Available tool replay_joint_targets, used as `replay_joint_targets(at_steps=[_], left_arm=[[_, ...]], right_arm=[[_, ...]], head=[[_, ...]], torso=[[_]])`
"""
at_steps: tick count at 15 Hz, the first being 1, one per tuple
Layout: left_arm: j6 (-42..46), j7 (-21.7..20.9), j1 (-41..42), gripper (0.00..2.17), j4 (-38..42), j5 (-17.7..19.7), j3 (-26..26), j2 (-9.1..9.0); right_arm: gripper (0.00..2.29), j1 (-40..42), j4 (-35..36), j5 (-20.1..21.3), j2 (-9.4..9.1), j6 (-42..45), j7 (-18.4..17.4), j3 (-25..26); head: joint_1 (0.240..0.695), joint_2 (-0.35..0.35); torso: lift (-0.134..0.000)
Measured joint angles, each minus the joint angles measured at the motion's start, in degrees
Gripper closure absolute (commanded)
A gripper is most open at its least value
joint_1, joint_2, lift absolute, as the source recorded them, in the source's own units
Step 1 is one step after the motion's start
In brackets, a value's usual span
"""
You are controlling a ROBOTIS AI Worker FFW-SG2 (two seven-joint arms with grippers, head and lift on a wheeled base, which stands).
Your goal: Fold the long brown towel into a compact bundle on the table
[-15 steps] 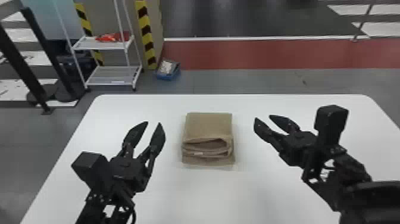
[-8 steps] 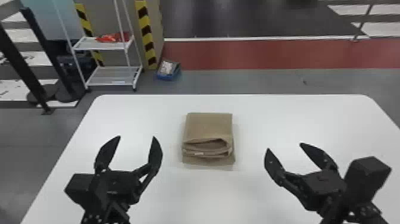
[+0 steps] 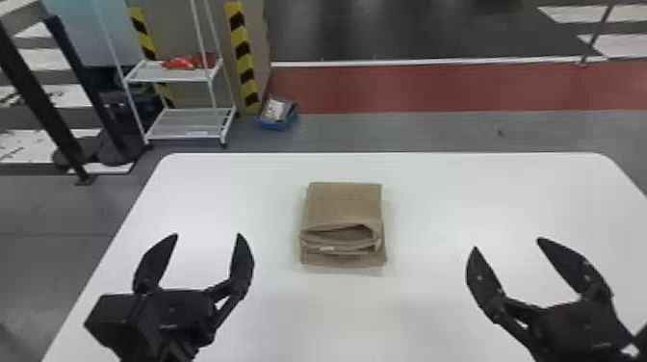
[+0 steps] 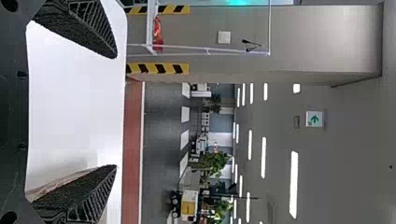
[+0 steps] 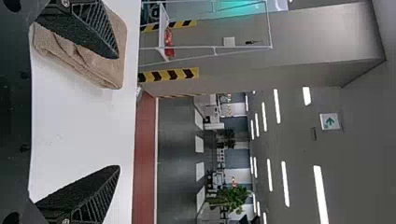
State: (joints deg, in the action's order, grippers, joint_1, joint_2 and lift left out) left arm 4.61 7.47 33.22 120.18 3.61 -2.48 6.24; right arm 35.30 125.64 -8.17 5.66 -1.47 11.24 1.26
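Near the middle of the white tabletop point(image 3: 447, 202): a brown cloth towel point(image 3: 344, 204), folded into a compact, roughly rectangular bundle, lies flat between the two arms, a little farther from the robot than the fingertips.
Towel top: the far part is smooth and flat, with straight sides.
Towel folds: several layers stack at the edge facing the robot, where one fold gapes into a dark, narrow loop; the bottom layer juts out past them toward the robot.
Pale tag point(image 3: 327, 248): a small strip on the towel, among the layers of that near edge.
Left gripper point(image 3: 208, 235): black, above the tabletop left of the towel and apart from it; its fingers stand wide apart with nothing between them.
Right gripper point(image 3: 507, 243): black, over the right part of the tabletop, well apart from the towel; its fingers are spread wide too, holding nothing.
Wrist views: in each, one finger partly covers the brown cloth, which lies beyond it.
Behind the tabletop: a white metal rack point(image 3: 187, 126) stands at the left with a red item point(image 3: 180, 63) on its upper shelf; beside the rack, a blue container point(image 3: 277, 125) sits on the grey floor point(image 3: 409, 132).
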Motion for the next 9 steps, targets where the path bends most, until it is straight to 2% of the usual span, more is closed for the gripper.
replay_joint_targets(at_steps=[6, 9], left_arm=[[1.3, -0.1, 3.5, 0.03, 3.2, 0.0, 1.0, 0.00], [3.1, -0.8, 4.8, 0.03, 3.9, 1.2, 2.4, -0.11]], right_arm=[[0.04, 3.3, 2.5, -3.1, -0.18, 0.4, -0.4, 2.3], [0.04, 3.7, 2.6, -4.5, -0.22, 0.5, -0.3, 4.0]], head=[[0.695, 0.040], [0.695, 0.035]], torso=[[-0.109], [-0.109]])
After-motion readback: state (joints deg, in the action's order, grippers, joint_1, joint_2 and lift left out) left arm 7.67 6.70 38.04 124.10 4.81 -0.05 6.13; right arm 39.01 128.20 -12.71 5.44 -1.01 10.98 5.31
